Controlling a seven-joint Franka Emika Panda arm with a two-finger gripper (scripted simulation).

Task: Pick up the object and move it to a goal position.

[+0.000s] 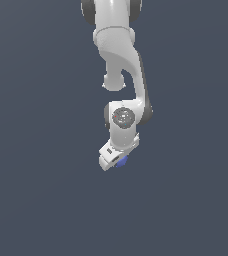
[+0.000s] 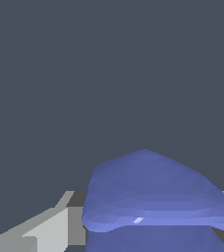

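The object (image 1: 122,161) is a small blue-violet lump that peeks out beside the white gripper (image 1: 115,162) at the low end of the arm, in the middle of the exterior view. In the wrist view the object (image 2: 153,192) fills the space between the two fingers, faceted and faintly striped. One grey finger (image 2: 50,229) presses against one side of it, and only a sliver of the other finger shows at the picture's edge. The gripper (image 2: 151,219) is shut on the object. Part of the lump is hidden behind the hand in the exterior view.
The white arm (image 1: 123,60) comes down from the top of the exterior view. Around it there is only a flat dark grey-blue background (image 1: 36,175). No goal marker shows in either view.
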